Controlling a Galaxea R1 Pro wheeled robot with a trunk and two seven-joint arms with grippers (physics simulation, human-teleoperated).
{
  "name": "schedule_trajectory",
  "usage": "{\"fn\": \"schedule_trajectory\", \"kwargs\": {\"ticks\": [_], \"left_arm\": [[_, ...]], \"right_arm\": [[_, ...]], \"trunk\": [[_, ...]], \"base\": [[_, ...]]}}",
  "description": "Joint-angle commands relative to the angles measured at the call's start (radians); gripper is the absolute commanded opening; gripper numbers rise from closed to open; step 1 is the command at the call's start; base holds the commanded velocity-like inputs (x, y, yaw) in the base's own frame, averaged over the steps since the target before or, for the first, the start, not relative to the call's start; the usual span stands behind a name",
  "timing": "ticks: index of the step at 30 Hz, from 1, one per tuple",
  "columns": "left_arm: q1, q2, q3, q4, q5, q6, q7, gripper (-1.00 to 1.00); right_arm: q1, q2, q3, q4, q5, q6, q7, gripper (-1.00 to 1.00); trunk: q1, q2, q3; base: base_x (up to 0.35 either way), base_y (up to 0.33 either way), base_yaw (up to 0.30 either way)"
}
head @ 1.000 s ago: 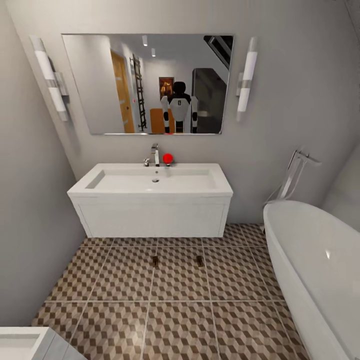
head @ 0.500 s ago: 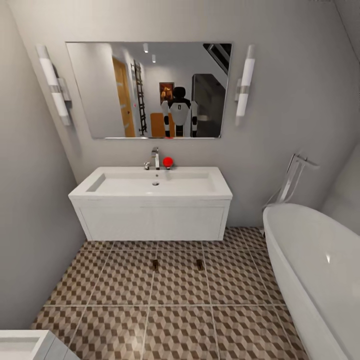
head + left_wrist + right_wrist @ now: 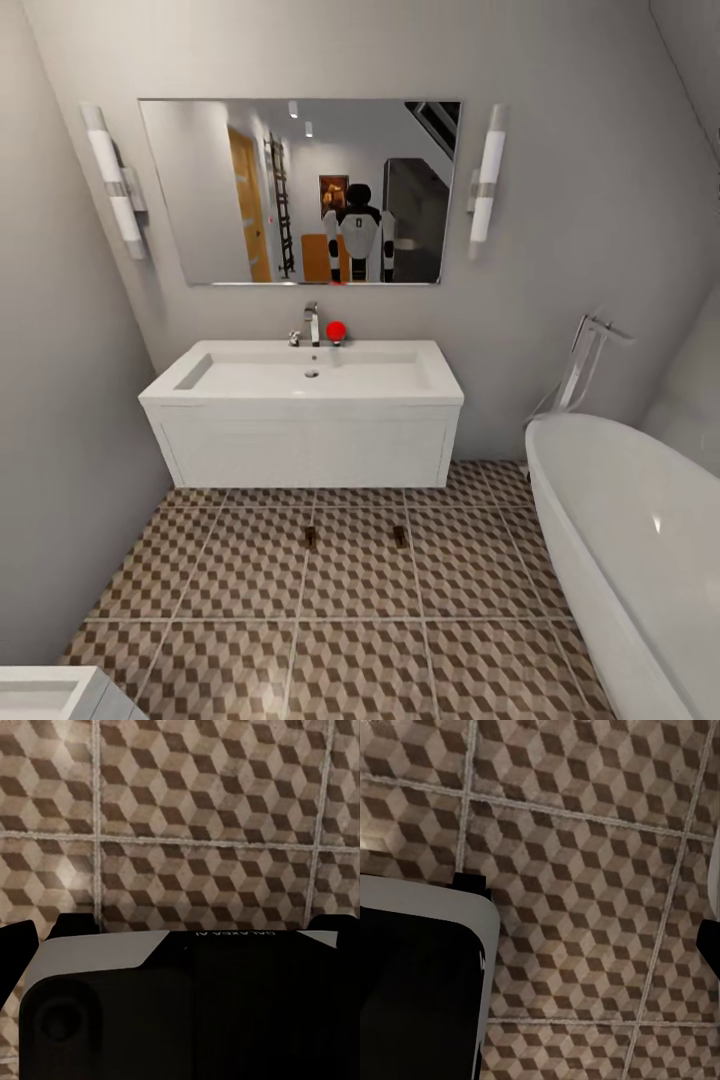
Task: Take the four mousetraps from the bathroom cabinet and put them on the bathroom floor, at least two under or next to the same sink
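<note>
From my head camera I face a white wall-hung sink (image 3: 305,385) with a chrome tap (image 3: 312,324) and a small red object (image 3: 336,331) on its back ledge beside the tap. Above hangs a mirror (image 3: 200,190), flanked by two tube lamps (image 3: 117,180); my own white and black trunk shows reflected in the glass. A white bathtub (image 3: 630,540) stands along the right side, with a chrome filler (image 3: 590,355) at its head. A corner of another white fixture (image 3: 45,692) shows at the lower left.

Two mousetraps lie flat on the bathroom floor (image 3: 230,590), on the cube-pattern tiles in front of the sink and near its lower edge: one mousetrap (image 3: 311,536) to the left, the other mousetrap (image 3: 399,536) to the right, well apart from each other. Nothing stands between me and them. The bathtub is well clear of both.

My left wrist camera looks down past dark housing onto the same tiles (image 3: 202,817); my right wrist camera likewise shows tiles (image 3: 585,892). Whether my left and right fingers stand wide or narrow, I cannot tell.
</note>
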Motion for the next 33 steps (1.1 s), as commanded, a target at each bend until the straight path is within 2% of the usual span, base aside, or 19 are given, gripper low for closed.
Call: {"fn": "schedule_trajectory", "kwargs": {"ticks": [1, 33], "left_arm": [[-0.001, 0.000, -0.008, 0.002, 0.011, -0.005, -0.003, 1.00], [0.005, 0.000, -0.008, 0.002, 0.010, -0.008, -0.003, 1.00]], "right_arm": [[-0.001, 0.000, -0.005, 0.003, 0.009, -0.005, -0.004, 1.00], [-0.001, 0.001, -0.005, 0.003, 0.009, -0.004, -0.002, 1.00]], "trunk": [[0.000, -0.001, 0.000], [0.000, -0.001, 0.050]], "base": [[0.000, 0.000, 0.000], [0.000, 0.000, 0.000]]}}
